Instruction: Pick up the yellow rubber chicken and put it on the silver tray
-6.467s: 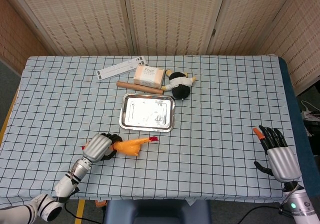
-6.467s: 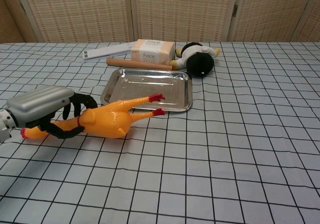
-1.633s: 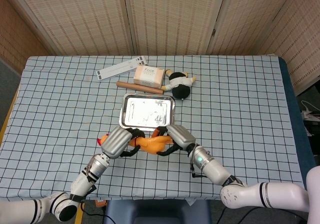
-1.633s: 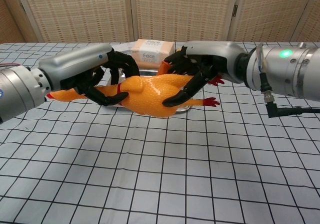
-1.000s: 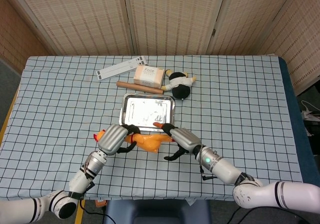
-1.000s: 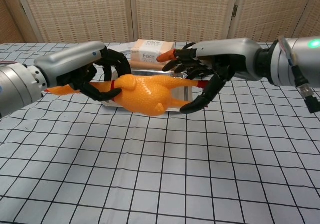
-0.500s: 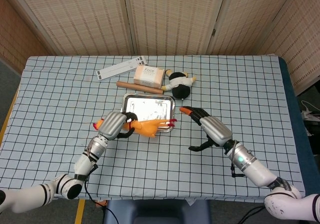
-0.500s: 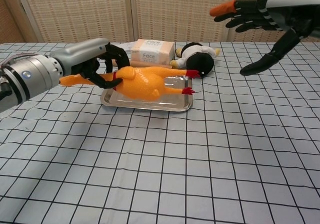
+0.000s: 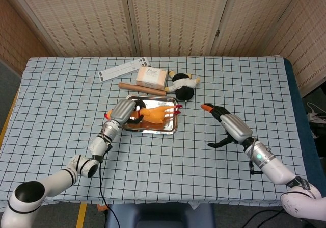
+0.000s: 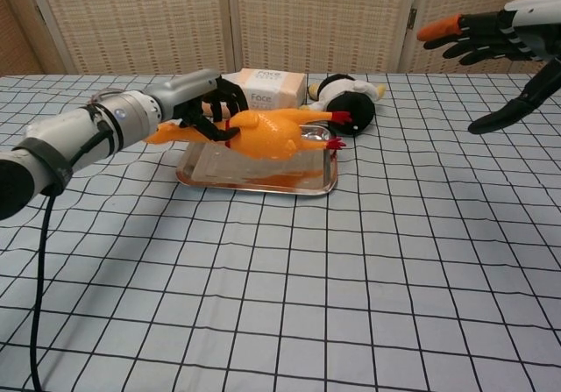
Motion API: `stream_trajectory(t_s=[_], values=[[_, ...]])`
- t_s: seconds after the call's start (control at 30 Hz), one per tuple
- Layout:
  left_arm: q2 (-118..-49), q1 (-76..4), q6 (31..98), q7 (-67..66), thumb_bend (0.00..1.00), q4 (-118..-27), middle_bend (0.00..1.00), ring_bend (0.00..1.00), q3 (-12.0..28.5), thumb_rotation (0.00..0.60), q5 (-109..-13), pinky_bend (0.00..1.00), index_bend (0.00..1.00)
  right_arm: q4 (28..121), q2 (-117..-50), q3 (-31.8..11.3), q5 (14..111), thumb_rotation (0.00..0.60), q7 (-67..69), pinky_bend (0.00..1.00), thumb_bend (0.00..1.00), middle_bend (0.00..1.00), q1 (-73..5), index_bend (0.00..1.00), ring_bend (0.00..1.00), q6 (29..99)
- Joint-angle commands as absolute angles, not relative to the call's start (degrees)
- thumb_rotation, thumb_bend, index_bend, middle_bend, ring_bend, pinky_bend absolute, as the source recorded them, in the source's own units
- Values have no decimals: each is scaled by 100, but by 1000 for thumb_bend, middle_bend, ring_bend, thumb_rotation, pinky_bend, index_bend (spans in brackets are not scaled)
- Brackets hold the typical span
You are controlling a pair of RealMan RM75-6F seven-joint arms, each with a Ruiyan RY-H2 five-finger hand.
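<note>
Now the left hand [image 10: 197, 103] holds the yellow rubber chicken [image 10: 272, 134] above the silver tray [image 10: 197, 177], right hand [image 9: 232, 126] spread wide at 3 o'clock; releasing high could bounce it out.

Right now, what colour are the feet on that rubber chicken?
Red. The feet of the yellow rubber chicken show best in the chest view.
</note>
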State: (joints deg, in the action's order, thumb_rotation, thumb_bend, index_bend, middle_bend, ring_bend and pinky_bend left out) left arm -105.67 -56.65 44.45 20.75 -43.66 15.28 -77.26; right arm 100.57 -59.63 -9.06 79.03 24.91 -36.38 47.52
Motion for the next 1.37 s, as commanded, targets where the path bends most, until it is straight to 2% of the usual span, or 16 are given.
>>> stream_trajectory(t_s=[0.03, 0.1, 0.17, 0.37, 0.47, 0.57, 0.67, 0.8, 0.87, 1.0, 1.13, 1.27, 1.37], values=[[-10703, -5822, 4309, 2714, 425, -4087, 61, 66, 1400, 600, -7945, 286, 5, 9994, -5984, -877, 7958, 600, 2510, 0, 64, 0, -3641, 0, 0, 4755], [-10651, -5832, 4318, 2865, 391, -4089, 3, 5, 1350, 600, -8006, 205, 0, 9987, -5971, -854, 7987, 600, 2466, 0, 64, 0, -3619, 0, 0, 4798], [-10606, -5828, 4390, 2887, 366, -4114, 0, 0, 1323, 600, -8047, 162, 0, 10015, -5946, -831, 8003, 600, 2426, 0, 64, 0, -3593, 0, 0, 4835], [-10347, -5759, 4546, 2770, 349, -4553, 0, 0, 1304, 600, -8038, 147, 0, 10243, -5763, -749, 8081, 600, 2380, 0, 64, 0, -3444, 0, 0, 5018], [-9999, -5605, 4868, 2538, 350, -5109, 0, 0, 1309, 600, -8069, 145, 0, 10418, -5608, -703, 8199, 600, 2355, 0, 64, 0, -3297, 0, 0, 5252], [-9286, -5274, 5323, 2081, 349, -6130, 0, 0, 1215, 600, -8176, 135, 0, 10587, -5446, -609, 8382, 600, 2040, 0, 64, 0, -3059, 0, 0, 5654], [-8258, -4693, 5863, 1410, 355, -7482, 0, 0, 986, 600, -8240, 131, 0, 10763, -5338, -434, 8440, 600, 1096, 0, 64, 0, -2680, 0, 0, 6192], [-6869, -3555, 6780, 612, 376, -9084, 0, 0, 441, 600, -8152, 130, 0, 10863, -5631, -167, 8453, 600, -1064, 0, 64, 0, -1856, 0, 0, 7490], [-6519, -2960, 7391, 406, 385, -9392, 0, 0, 145, 600, -8208, 125, 0, 10828, -5926, -14, 8552, 600, -1881, 0, 64, 0, -1405, 0, 0, 8175], [-6305, -2066, 8307, 80, 386, -9490, 0, 0, -299, 600, -8359, 109, 0, 10411, -6407, 272, 8846, 600, -2106, 0, 64, 0, -726, 0, 0, 9041], [-6498, -1417, 9052, -227, 385, -9270, 0, 0, -433, 600, -8409, 100, 0, 9744, -6743, 434, 9057, 600, -1607, 0, 64, 0, -342, 0, 0, 9433], [-6512, -1232, 9122, -365, 387, -9285, 0, 0, -483, 600, -8505, 99, 0, 9704, -6636, 465, 9310, 600, -1239, 0, 64, 0, -260, 0, 0, 9563], [-6361, -1230, 8896, -44, 387, -9364, 0, 0, -557, 600, -8599, 99, 0, 9717, -6560, 461, 9381, 600, -1038, 0, 64, 0, -222, 0, 0, 9571]])
